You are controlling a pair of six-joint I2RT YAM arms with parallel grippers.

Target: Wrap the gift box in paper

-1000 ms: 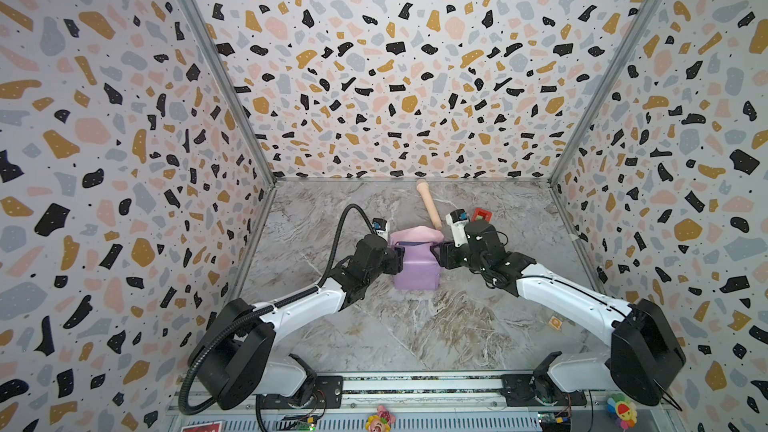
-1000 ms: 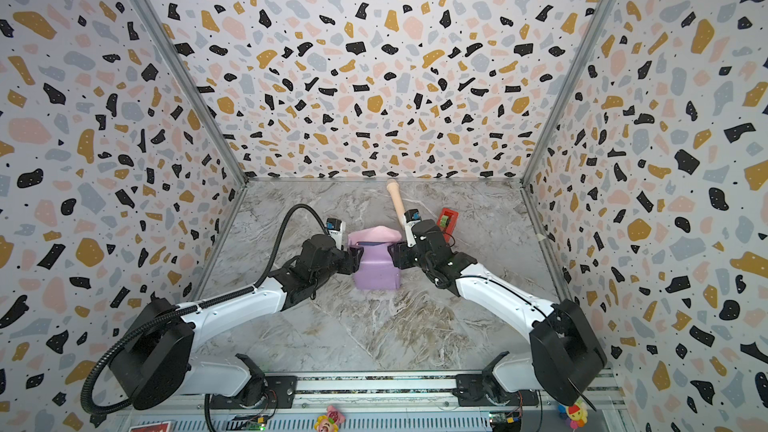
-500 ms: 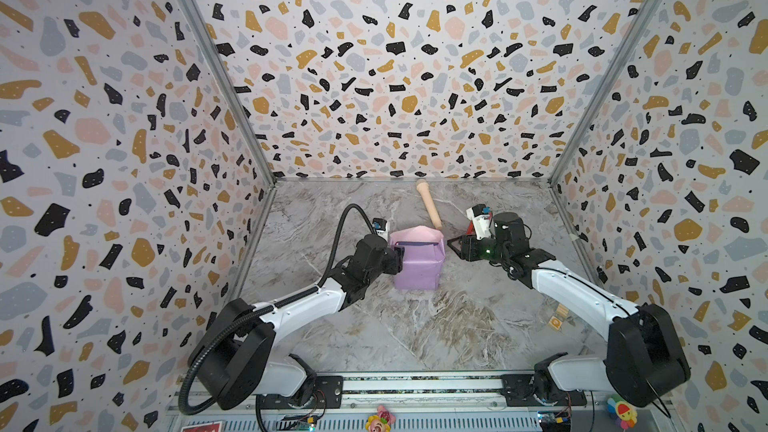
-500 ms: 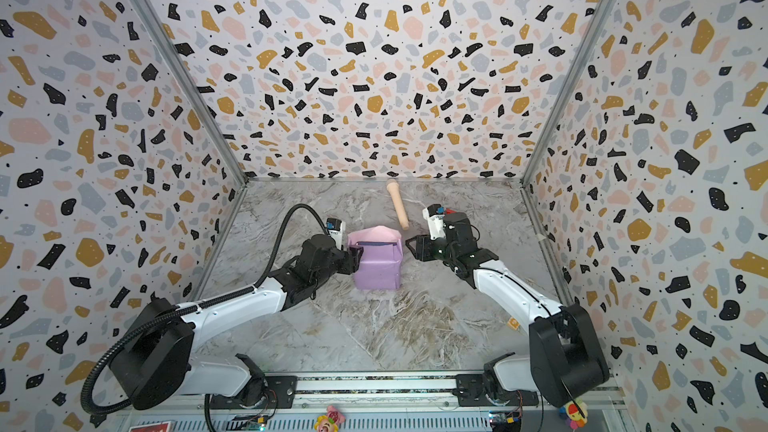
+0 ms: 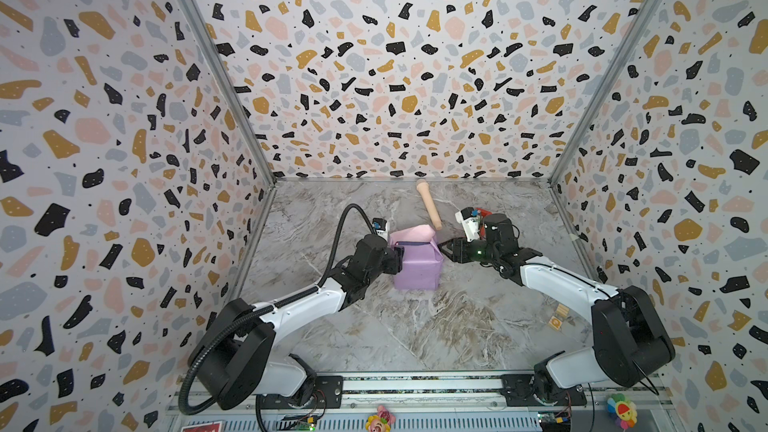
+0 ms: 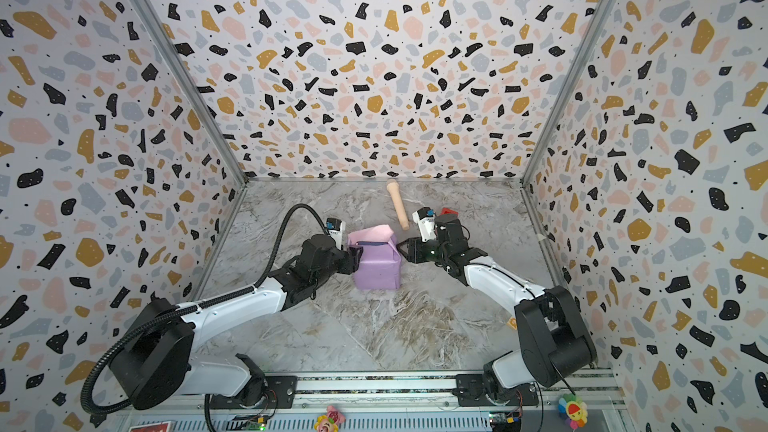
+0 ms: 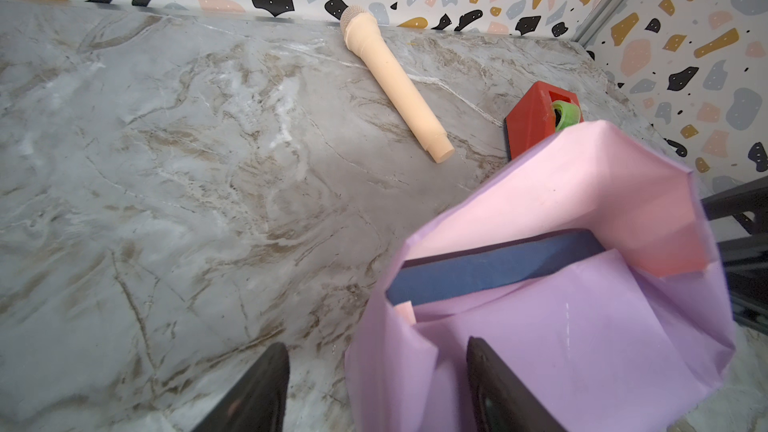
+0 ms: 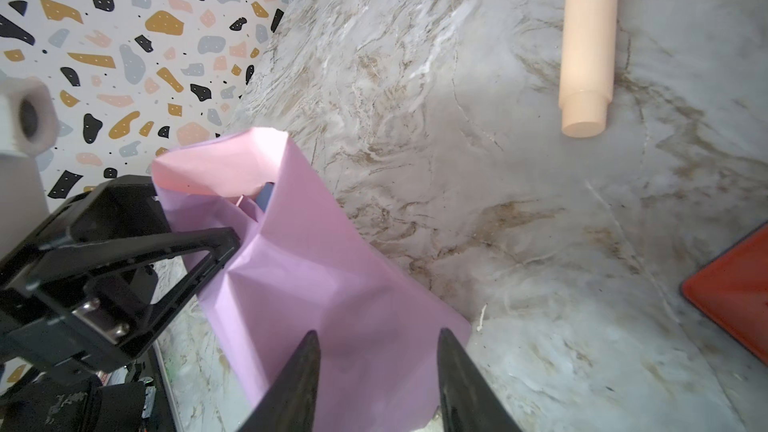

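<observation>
The right gripper (image 8: 378, 333) has its jaws apart with nothing between them. Its tips point at the lilac side of the paper (image 8: 316, 268), and in both top views they sit just beside the package's right edge. The left gripper (image 7: 374, 344) also has its jaws apart, straddling the package's near corner. One finger (image 7: 498, 384) lies on the lilac face and the other is over bare tabletop (image 7: 166, 201), so it steadies the package rather than clamping it.

The gift box (image 7: 490, 274) stands on edge near the middle of the tabletop, inside the paper. Only its navy top edge shows, under the pink flap (image 5: 410, 233), which stands up loose.

A second ago the right gripper was against the package's upper right and the flap sat lower. Half a second ago it had drawn off towards the red tape dispenser (image 7: 530, 122). Now it has swung back with its jaws narrower. The left gripper and the beige toy microphone (image 7: 395, 85) have not moved. The flap probably sprang open when released, so the top fold remains to be made and fixed.
</observation>
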